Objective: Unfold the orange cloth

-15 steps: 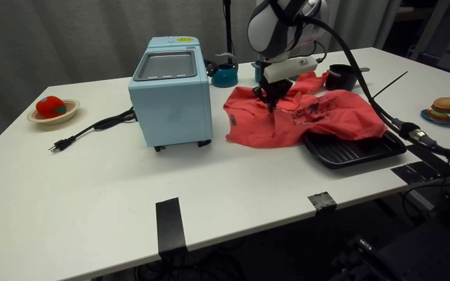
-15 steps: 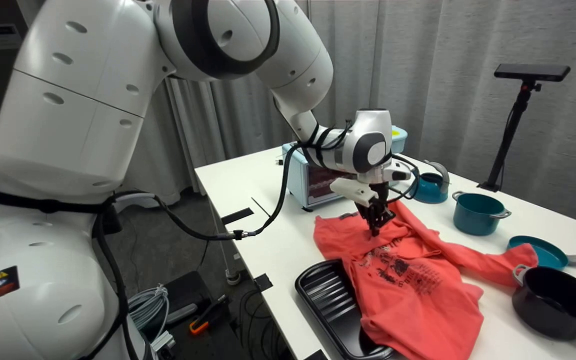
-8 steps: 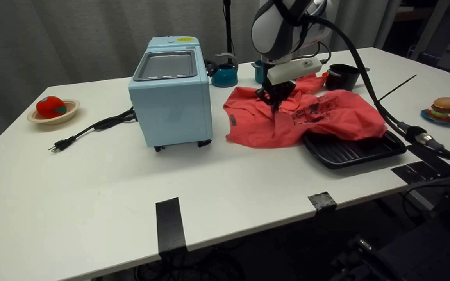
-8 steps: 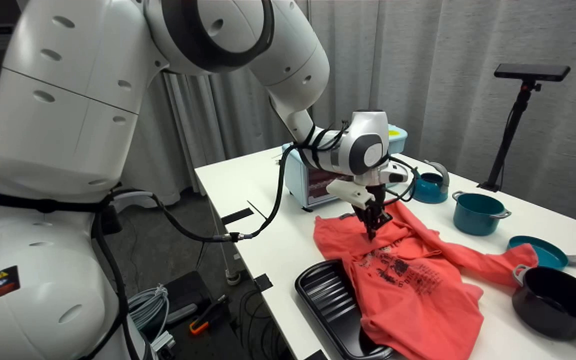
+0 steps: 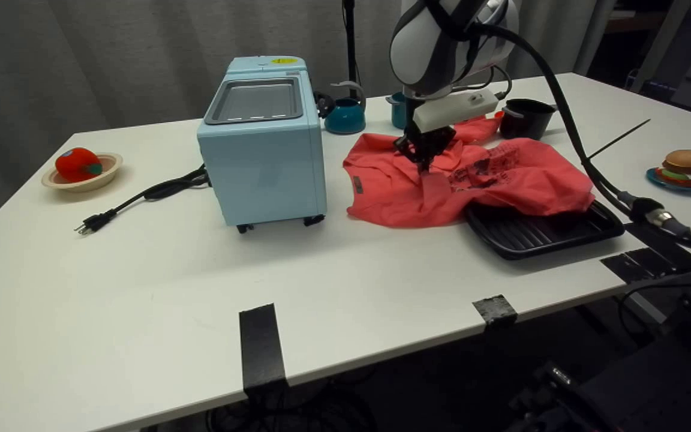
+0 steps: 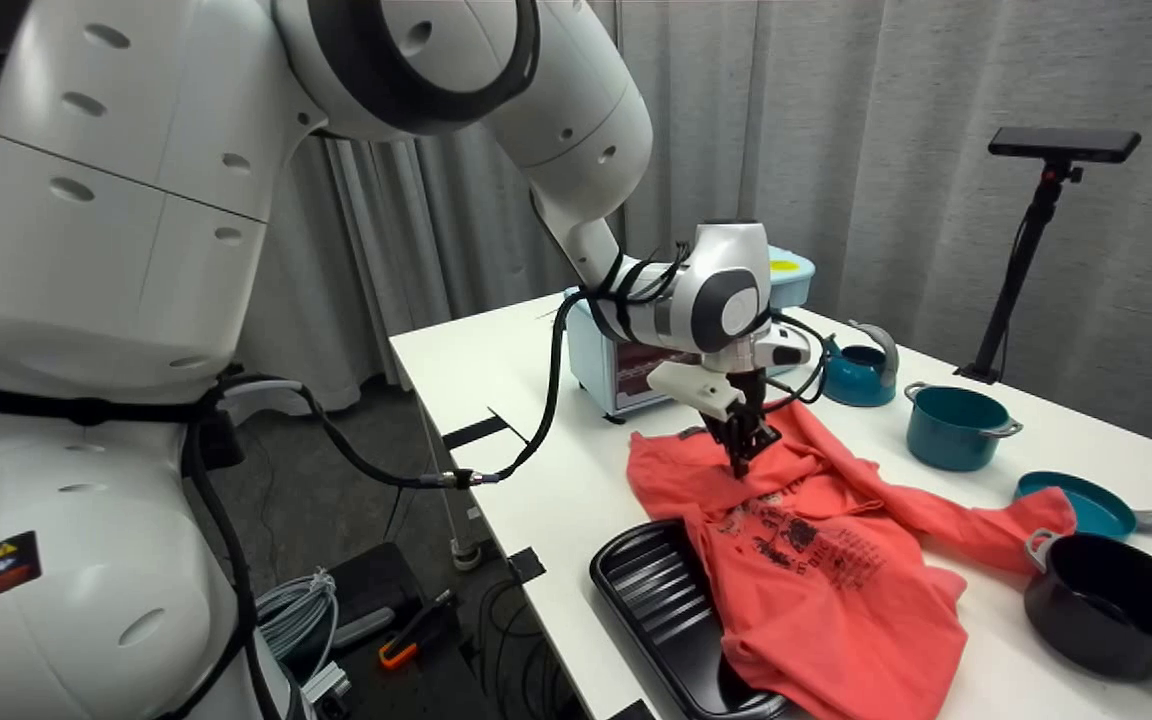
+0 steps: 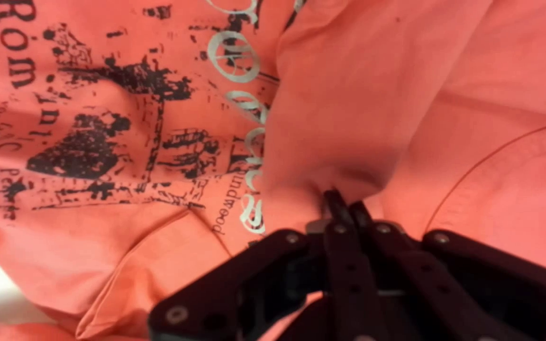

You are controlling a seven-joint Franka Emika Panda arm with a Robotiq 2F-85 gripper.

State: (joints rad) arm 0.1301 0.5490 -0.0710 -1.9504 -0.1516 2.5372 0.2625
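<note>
The orange cloth is a printed shirt lying crumpled on the table in both exterior views (image 5: 381, 207) (image 6: 836, 620). One part rests over a black tray, and a long strip runs toward a black pot. In the wrist view a folded-over flap (image 7: 349, 104) of the cloth covers part of the dark print. My gripper (image 7: 345, 196) has its fingers almost together, with the flap's lower edge pinched at the tips. In both exterior views the gripper (image 5: 423, 170) (image 6: 739, 470) points down at the cloth, near the collar end. The cloth's underside is hidden.
The black ribbed tray (image 6: 656, 595) lies partly under the cloth near the table edge. A light blue toaster oven (image 5: 267, 174) stands beside the collar end. A teal kettle (image 6: 856, 380), teal pot (image 6: 956, 435), teal pan (image 6: 1086, 500) and black pot (image 6: 1106, 610) stand along the far side.
My gripper has shifted slightly, to the right in an exterior view and slightly left in another, toward the arm's base. The cloth's outline looks almost unchanged.
</note>
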